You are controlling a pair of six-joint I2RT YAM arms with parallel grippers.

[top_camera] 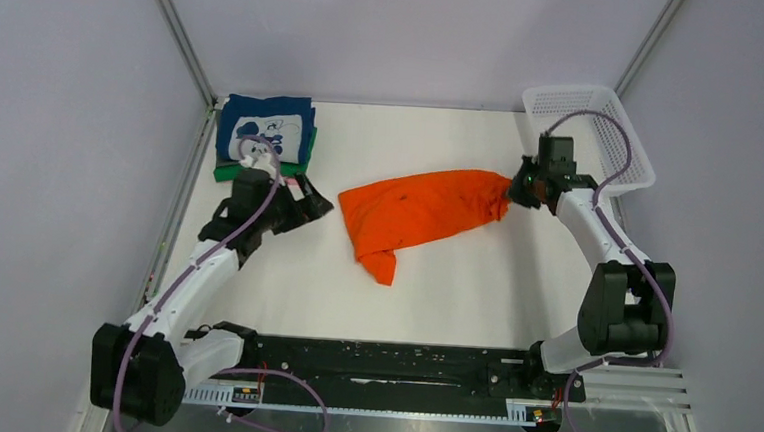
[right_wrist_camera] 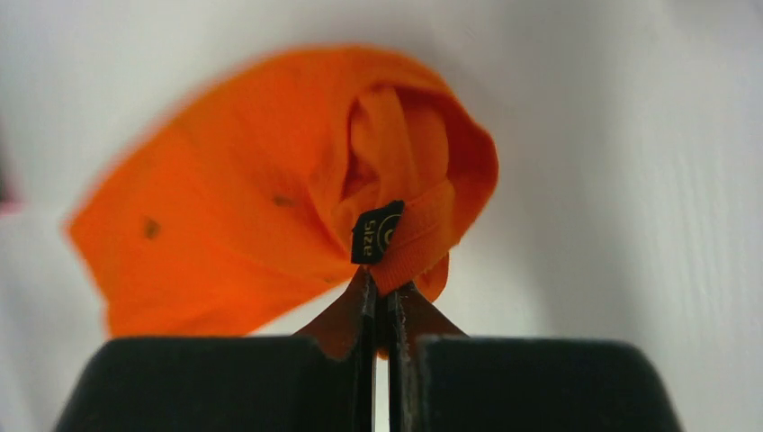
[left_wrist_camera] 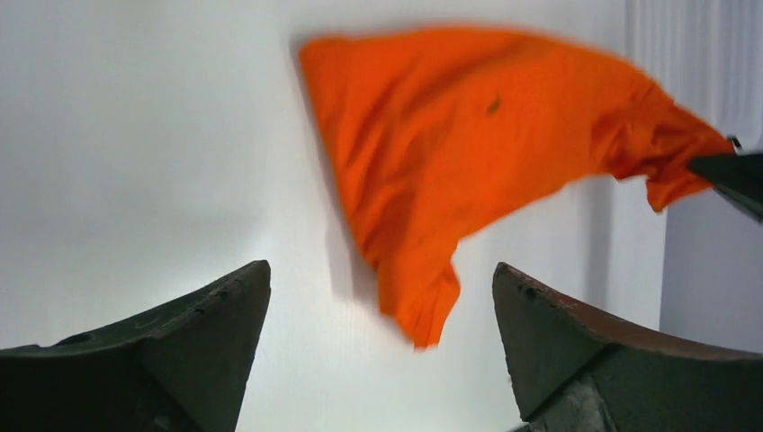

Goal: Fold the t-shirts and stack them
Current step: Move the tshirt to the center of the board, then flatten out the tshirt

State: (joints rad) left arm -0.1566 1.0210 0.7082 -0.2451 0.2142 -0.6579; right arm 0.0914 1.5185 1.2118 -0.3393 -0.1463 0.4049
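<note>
Dial set on the table in the top view, 12 at the far wall.

- Orange shirt: bunched into a long shape across the middle of the table, running from 3 o'clock toward 9. Its wide end is near the centre, and a narrow flap trails off toward 7 o'clock. The left wrist view is blurred. I cannot tell how much of the cloth rests on the table.
- Right claw: at the 3 o'clock end of the orange shirt, just at 8 o'clock of the basket. In the wrist view the claw is pressed together, pinching the collar band. A small black size label sits right above the fingertips, and the rest of the shirt hangs beyond them.
- Left claw: at 9 o'clock of the orange shirt, near it but apart from it. Fingers are spread wide with the shirt's narrow flap showing between them in the wrist view; they face the shirt.
- Stack at 10 o'clock, the far left corner: a folded navy shirt with white print on top, and a green shirt showing under its near edge. The left claw is just at 5 o'clock of this stack.
- White mesh basket at 2 o'clock, the far right corner.
</note>
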